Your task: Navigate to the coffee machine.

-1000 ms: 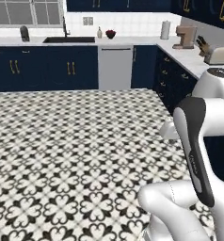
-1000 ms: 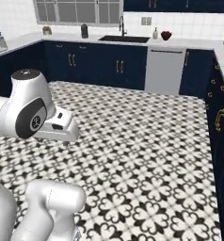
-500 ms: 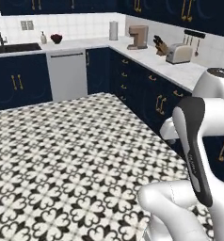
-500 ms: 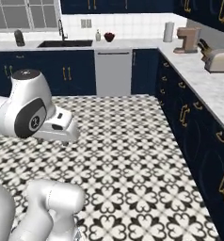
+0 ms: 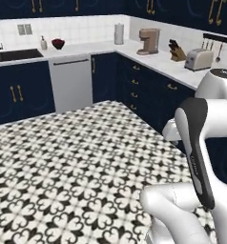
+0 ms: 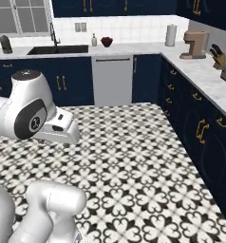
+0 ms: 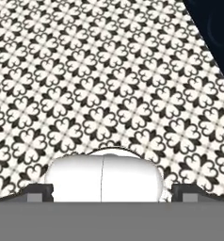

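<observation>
The tan-brown coffee machine [image 5: 149, 40] stands on the white counter along the right-hand wall, near the corner; in the right base view the coffee machine [image 6: 194, 43] sits at the upper right. It is still well across the room from me. My gripper [image 7: 112, 194] hangs over the patterned floor, open, its two dark fingertips [image 7: 38, 192] far apart with nothing between them. The arm is folded close to the base in both base views.
A white paper towel roll [image 5: 118, 34] stands left of the machine, a knife block [image 5: 176, 50] and toaster [image 5: 199, 59] to its right. Navy cabinets [image 6: 200, 128] line the right side. Sink [image 6: 58, 49] and dishwasher [image 6: 113, 80] are on the far wall. Black-and-white tiled floor [image 5: 77, 152] lies between.
The whole picture has shifted: the base has turned right and moved in, so the corner counter and coffee machine now look larger and more central. The arm's pose is unchanged.
</observation>
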{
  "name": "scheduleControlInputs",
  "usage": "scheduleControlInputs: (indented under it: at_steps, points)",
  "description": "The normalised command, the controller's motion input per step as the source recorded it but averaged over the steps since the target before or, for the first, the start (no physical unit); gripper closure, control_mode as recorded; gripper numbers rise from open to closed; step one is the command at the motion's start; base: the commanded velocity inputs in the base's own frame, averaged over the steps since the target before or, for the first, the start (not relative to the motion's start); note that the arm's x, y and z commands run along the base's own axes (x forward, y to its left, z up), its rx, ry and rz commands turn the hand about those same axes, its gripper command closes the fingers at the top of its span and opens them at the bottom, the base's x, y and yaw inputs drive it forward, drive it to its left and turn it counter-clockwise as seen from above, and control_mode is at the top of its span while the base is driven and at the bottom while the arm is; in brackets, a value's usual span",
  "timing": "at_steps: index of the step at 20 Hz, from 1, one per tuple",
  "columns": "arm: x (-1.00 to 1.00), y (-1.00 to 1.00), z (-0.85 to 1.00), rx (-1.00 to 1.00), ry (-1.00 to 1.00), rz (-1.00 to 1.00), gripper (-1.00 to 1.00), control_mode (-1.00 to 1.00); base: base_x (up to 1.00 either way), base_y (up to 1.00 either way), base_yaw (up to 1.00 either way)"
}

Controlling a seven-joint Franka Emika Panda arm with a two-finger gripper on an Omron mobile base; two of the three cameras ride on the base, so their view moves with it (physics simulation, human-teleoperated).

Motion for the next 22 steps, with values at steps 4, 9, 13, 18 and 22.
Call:
scheduleControlInputs:
  at_steps: [4, 9, 13, 18, 22]
  points:
    - [0.0, 0.0, 0.0, 0.0, 0.0, 0.0, -1.0, 1.0, 1.0, 0.64, -0.08]
    - [0.0, 0.0, 0.0, 0.0, 0.0, 0.0, -1.0, 1.0, 1.0, 0.49, -0.05]
    - [0.0, 0.0, 0.0, 0.0, 0.0, 0.0, -1.0, 1.0, 1.0, 0.38, -0.05]
    - [0.0, 0.0, 0.0, 0.0, 0.0, 0.0, -1.0, 1.0, 1.0, 0.31, -0.05]
    - [0.0, 0.0, 0.0, 0.0, 0.0, 0.0, -1.0, 1.0, 1.0, 0.28, -0.06]
